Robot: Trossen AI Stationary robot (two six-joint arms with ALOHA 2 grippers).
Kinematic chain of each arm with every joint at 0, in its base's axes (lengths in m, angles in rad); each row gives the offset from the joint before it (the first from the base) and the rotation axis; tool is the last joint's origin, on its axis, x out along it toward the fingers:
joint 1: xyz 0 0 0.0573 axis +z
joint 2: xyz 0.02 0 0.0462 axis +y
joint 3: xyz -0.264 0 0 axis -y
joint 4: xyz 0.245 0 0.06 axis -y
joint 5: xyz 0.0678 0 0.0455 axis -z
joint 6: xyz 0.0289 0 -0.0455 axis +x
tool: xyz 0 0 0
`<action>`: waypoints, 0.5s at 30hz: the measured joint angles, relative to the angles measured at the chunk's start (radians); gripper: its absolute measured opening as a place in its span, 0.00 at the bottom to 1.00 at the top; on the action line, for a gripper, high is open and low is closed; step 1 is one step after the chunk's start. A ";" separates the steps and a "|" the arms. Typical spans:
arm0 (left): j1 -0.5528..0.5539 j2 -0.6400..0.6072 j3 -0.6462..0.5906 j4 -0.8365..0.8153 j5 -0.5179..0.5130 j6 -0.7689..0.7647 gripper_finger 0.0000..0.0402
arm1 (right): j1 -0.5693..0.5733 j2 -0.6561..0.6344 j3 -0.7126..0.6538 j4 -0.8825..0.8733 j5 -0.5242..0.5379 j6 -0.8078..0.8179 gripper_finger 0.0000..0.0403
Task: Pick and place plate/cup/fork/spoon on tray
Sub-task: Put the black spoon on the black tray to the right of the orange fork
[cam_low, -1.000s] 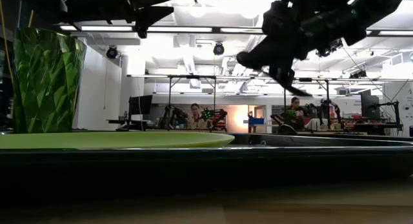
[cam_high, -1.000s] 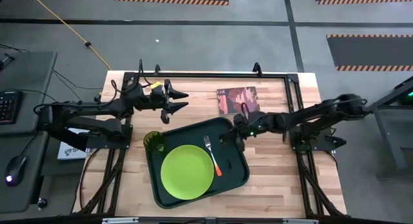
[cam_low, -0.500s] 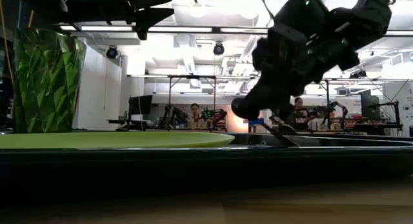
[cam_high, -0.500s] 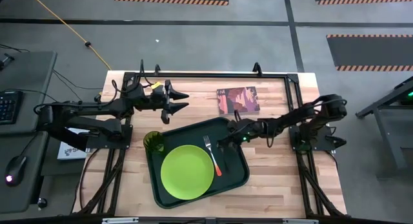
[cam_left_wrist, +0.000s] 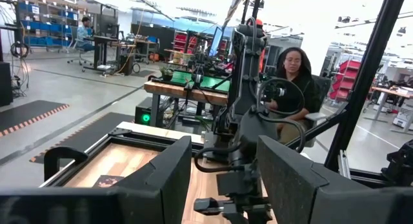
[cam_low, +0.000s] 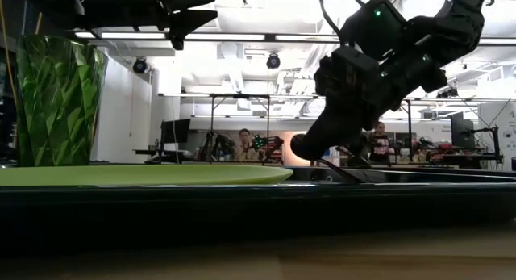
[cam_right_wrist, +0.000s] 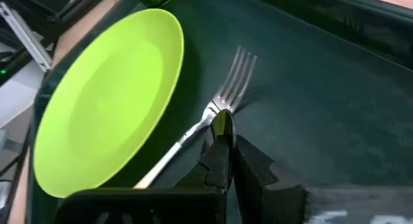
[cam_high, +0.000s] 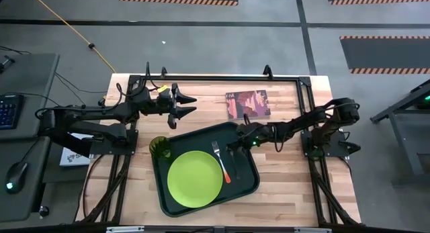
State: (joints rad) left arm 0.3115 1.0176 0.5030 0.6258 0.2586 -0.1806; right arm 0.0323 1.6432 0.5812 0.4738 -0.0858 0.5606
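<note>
The dark-green tray [cam_high: 245,186] lies mid-table. On it rest the lime-green plate [cam_high: 195,179], the fork [cam_high: 222,162] just right of the plate, and the green cup [cam_high: 159,147], upright in the tray's far left corner. My right gripper [cam_high: 232,150] hangs low over the tray's far right part, shut on the spoon [cam_right_wrist: 221,122], just above the fork's neck [cam_right_wrist: 213,111]. The spoon's long dark handle reaches from the fingers toward the tray's near side. My left gripper [cam_high: 187,105] waits open, above the table beyond the tray's far left corner. My right gripper pinches the spoon between its two shut fingers [cam_right_wrist: 248,159]. A small dark shiny oval end [cam_right_wrist: 221,121] sticks out past the fingertips. The fingers slant down from the table's right side. Whether the spoon touches the tray or the fork, I cannot tell.
A small reddish book [cam_high: 247,104] lies on the wood beyond the tray's far right corner. A black frame rail [cam_high: 222,77] runs along the table's far edge. Bare wood [cam_high: 289,186] shows right of the tray. People sit in the room behind the table.
My right gripper has come down toward the tray and a little toward the table's left edge, tipping further downward, and has stayed shut. It now hangs low over the tray beside the fork. Most of this move fell in the first half second.
</note>
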 joint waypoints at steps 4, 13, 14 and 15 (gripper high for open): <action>0.000 0.000 0.000 0.000 0.000 0.000 0.42 | 0.000 0.000 0.000 -0.035 0.004 -0.016 0.02; 0.000 0.000 0.000 0.000 0.000 0.000 0.42 | 0.000 0.000 0.000 -0.040 0.043 -0.049 0.15; 0.000 0.000 0.000 0.000 0.000 0.000 0.42 | 0.000 0.000 0.000 -0.040 0.043 -0.049 0.16; 0.000 0.000 0.000 0.000 0.000 0.000 0.42 | 0.000 0.000 0.000 -0.040 0.043 -0.049 0.17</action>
State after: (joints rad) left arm 0.3115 1.0176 0.5034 0.6254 0.2585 -0.1807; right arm 0.0322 1.6432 0.5812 0.4339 -0.0425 0.5117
